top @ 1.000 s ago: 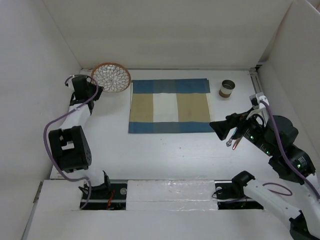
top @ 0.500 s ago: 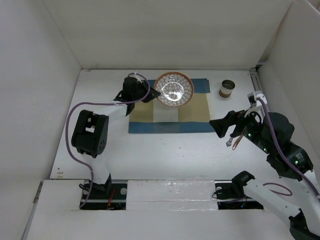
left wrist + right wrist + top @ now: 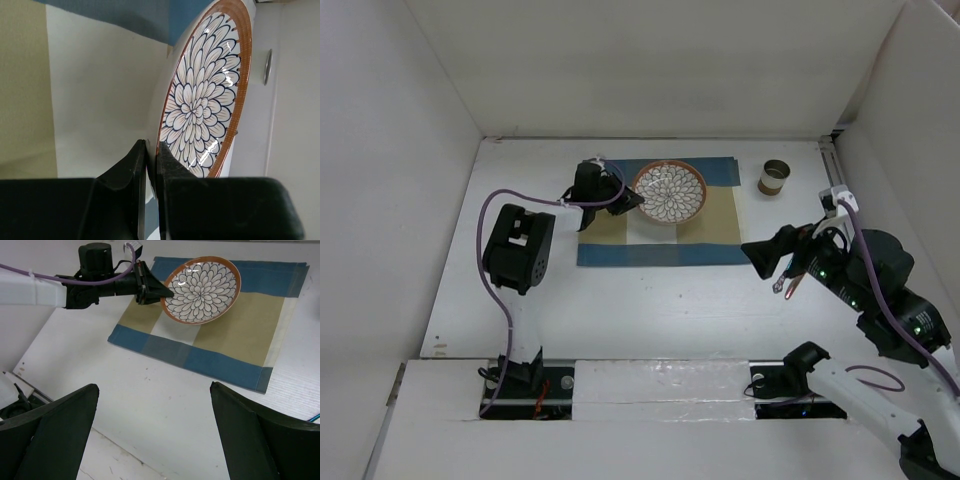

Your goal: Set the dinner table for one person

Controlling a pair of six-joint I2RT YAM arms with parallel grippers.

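A flower-patterned plate (image 3: 669, 192) with an orange rim is over the back middle of the blue-and-tan placemat (image 3: 610, 250) on the white dinner table (image 3: 650, 310). My left gripper (image 3: 632, 200) is shut on the plate's left rim and holds it tilted. I cannot tell whether the plate touches the mat. The left wrist view shows the jaws (image 3: 151, 150) pinching the rim of the plate (image 3: 200, 100). My right gripper (image 3: 770, 262) is open and empty, above the table to the right of the mat. Its wrist view (image 3: 154, 387) looks down on the plate (image 3: 202, 289) and the placemat (image 3: 225, 360).
A small brown-and-metal cup (image 3: 775, 178) stands at the back right, beside the placemat's far right corner. White walls close in the table at the back and on both sides. The left arm (image 3: 60, 290) stretches across the table's back left.
My left gripper carried the plate from the back left corner rightward onto the placemat area, then brought it slightly lower and nearer. The right arm has barely moved.
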